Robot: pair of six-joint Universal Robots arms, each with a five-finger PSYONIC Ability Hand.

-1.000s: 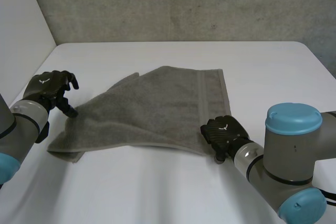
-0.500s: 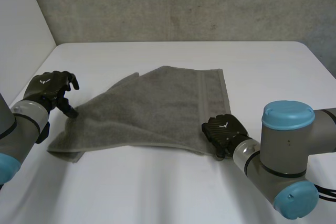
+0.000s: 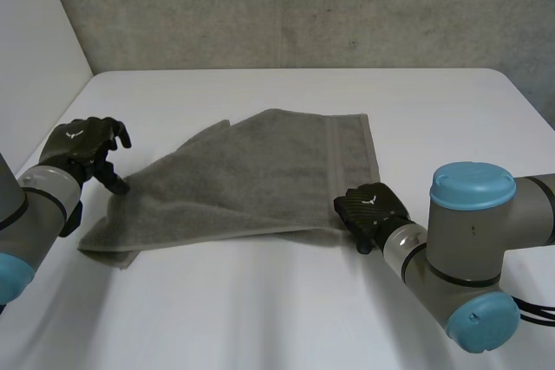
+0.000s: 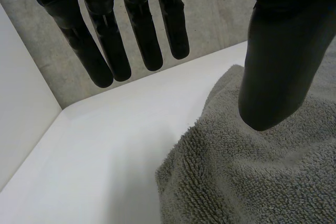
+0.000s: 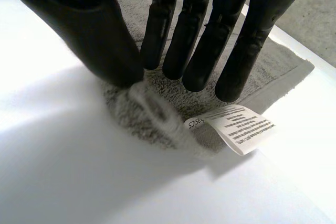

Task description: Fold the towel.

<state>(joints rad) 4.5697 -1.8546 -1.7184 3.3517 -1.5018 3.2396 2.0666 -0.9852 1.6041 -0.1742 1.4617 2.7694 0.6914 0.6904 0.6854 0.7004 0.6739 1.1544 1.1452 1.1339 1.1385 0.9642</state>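
Observation:
A grey towel [image 3: 260,171] lies loosely doubled over on the white table [image 3: 260,318], with its left end bunched. My right hand [image 3: 371,207] is at the towel's near right corner. In the right wrist view that hand [image 5: 89,30] has its thumb and fingers drawn together on the corner of the towel [image 5: 157,114], gathering a small ridge of cloth beside a white label [image 5: 236,127]. My left hand [image 3: 82,146] stands at the towel's left corner. Its fingers [image 4: 142,30] are straight and apart from the thumb, which hovers just over the edge of the towel [image 4: 252,182].
A concrete wall [image 3: 303,6] runs along the table's far edge and a white panel [image 3: 35,49] closes the left side. Bare table lies in front of the towel and to the right of it.
My right hand has closed its thumb and fingers on the towel's near right corner, and the near edge there has drawn in slightly. The left hand has not moved.

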